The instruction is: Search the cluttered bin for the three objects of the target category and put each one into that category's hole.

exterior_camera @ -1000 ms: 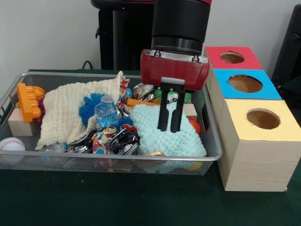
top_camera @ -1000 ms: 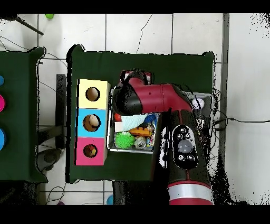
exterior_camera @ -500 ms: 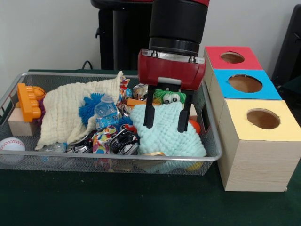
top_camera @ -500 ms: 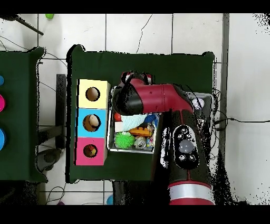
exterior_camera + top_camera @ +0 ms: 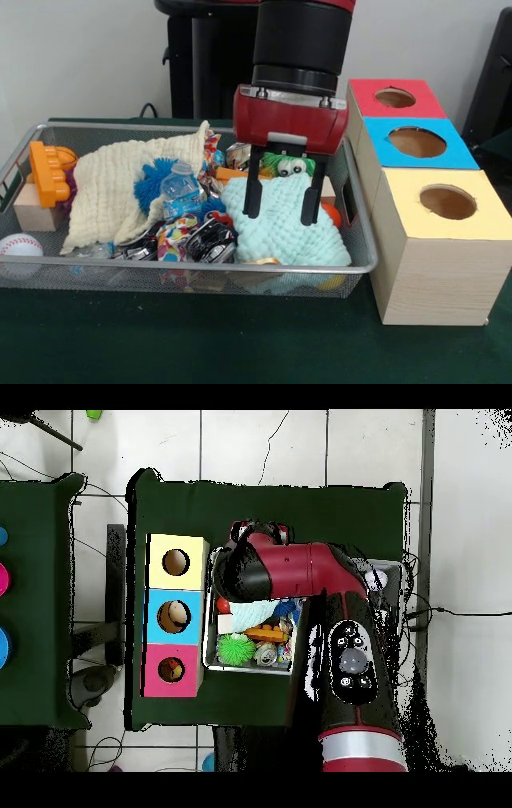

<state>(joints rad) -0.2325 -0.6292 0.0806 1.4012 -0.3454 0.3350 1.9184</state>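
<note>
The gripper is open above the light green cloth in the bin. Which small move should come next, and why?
Probably lower straight down and close on the mint cloth: the gripper hangs open with its fingers astride it, and the cloth may cover toys beneath.

**Two cameras: one low and close, one high overhead**

The front view sits low and close, looking down into the wire bin (image 5: 192, 268), which fills the frame from 9 o'clock to centre; the three-hole box (image 5: 436, 240) stands at 3 o'clock. The overhead view looks straight down from far up, taking in the table (image 5: 300, 504) and tiled floor (image 5: 260, 444). Both share bin and box; overhead, the box (image 5: 177, 616) lies at 9 o'clock, the bin (image 5: 212, 654) seemingly mostly under the arm (image 5: 310, 574).
</note>
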